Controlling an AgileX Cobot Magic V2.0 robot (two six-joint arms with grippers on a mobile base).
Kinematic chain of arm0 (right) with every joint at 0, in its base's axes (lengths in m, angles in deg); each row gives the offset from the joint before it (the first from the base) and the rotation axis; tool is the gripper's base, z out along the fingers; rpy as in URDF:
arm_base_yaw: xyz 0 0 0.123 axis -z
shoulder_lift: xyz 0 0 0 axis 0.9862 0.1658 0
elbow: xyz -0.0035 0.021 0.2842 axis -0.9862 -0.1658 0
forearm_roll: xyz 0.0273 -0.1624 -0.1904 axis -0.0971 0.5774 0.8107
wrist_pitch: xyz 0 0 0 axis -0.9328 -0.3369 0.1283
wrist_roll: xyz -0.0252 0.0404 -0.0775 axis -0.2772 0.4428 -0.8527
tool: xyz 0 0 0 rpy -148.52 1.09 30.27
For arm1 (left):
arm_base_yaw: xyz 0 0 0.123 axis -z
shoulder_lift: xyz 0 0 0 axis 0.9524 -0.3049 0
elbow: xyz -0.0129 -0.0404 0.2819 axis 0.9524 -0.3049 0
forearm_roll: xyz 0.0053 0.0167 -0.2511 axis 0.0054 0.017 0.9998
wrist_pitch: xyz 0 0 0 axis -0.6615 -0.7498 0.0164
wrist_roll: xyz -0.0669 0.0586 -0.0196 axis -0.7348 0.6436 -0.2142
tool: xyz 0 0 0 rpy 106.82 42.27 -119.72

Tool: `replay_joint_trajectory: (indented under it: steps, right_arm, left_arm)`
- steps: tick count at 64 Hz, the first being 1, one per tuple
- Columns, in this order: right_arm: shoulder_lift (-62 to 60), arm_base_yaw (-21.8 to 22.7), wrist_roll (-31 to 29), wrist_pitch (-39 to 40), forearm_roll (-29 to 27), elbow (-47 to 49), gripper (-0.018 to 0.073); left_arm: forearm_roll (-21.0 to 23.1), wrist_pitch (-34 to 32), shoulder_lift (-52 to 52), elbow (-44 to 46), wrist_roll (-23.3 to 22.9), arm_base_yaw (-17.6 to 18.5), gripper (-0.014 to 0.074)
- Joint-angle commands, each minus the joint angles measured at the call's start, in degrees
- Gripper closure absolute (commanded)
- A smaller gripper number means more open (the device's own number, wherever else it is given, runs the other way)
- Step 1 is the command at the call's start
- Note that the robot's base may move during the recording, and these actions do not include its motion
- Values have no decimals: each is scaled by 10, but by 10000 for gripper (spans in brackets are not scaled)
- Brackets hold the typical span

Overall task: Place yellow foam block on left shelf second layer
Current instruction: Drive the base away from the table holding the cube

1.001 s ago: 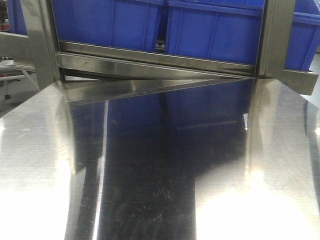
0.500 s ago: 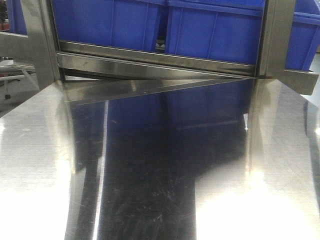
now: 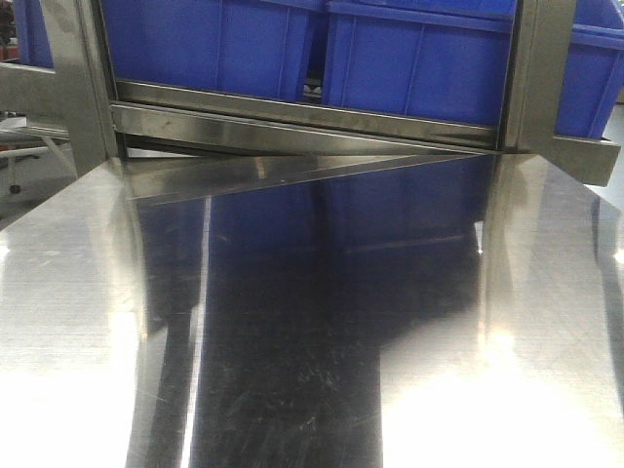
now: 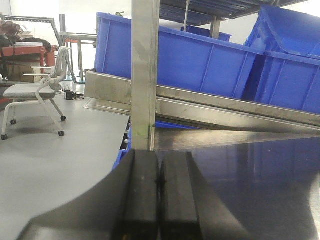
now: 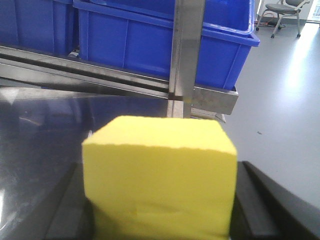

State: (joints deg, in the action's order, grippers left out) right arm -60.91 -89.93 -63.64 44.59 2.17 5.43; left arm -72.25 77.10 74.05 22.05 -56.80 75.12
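Note:
The yellow foam block (image 5: 159, 175) fills the lower middle of the right wrist view. My right gripper (image 5: 160, 205) is shut on it, with a black finger against each side. My left gripper (image 4: 159, 182) is shut and empty, its pads pressed together, over the near left corner of the steel table. The steel shelf rack (image 3: 292, 122) stands just behind the table, with blue bins (image 3: 419, 68) on its sloping tier. Its upright post (image 4: 145, 75) is right ahead of my left gripper. Another post (image 5: 187, 50) stands beyond the block. Neither gripper shows in the front view.
The shiny steel table top (image 3: 312, 322) stretches from me to the rack. A grey office chair (image 4: 35, 92) stands on the floor far left, with another chair (image 5: 282, 10) far right. A second rail end (image 3: 585, 156) juts out at the right.

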Motion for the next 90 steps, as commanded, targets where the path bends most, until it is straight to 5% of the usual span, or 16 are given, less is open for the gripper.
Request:
replay_joint_trajectory:
  steps: [1, 90]
  right_arm:
    - [4, 3, -6, 52, 14, 16, 148]
    - [4, 3, -6, 52, 14, 16, 148]
  left_arm:
    - [2, -50, 11, -14, -3, -2, 460]
    - [2, -50, 11, -14, -3, -2, 460]
